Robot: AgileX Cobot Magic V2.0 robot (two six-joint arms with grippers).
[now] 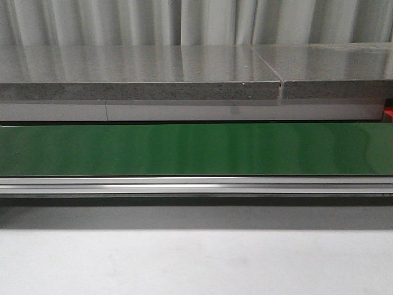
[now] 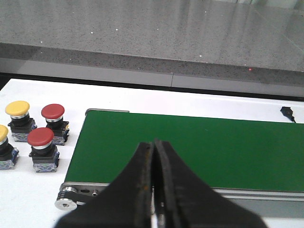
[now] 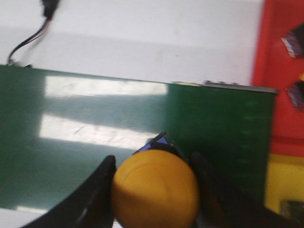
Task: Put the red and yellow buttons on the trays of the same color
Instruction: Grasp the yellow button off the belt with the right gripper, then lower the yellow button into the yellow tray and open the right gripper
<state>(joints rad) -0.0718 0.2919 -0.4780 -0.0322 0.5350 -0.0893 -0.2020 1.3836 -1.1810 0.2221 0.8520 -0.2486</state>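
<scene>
My right gripper (image 3: 154, 190) is shut on a yellow button (image 3: 154, 187), its black fingers pressed against both sides of the cap, over the green belt (image 3: 95, 142). The red tray (image 3: 280, 71) and a strip of the yellow tray (image 3: 284, 183) lie just past the belt's end. My left gripper (image 2: 154, 145) is shut and empty above the belt's other end (image 2: 199, 147). On the white table beside that end stand two red buttons (image 2: 52, 112) (image 2: 40, 137) and two yellow buttons (image 2: 17, 109) (image 2: 2, 133). Neither gripper shows in the front view.
Dark button bases (image 3: 294, 42) lie on the red tray. A black cable (image 3: 28, 38) runs across the white table behind the belt. A grey stone counter (image 1: 141, 70) rises behind the belt (image 1: 196, 149). A belt roller (image 2: 64, 203) sits at the near corner.
</scene>
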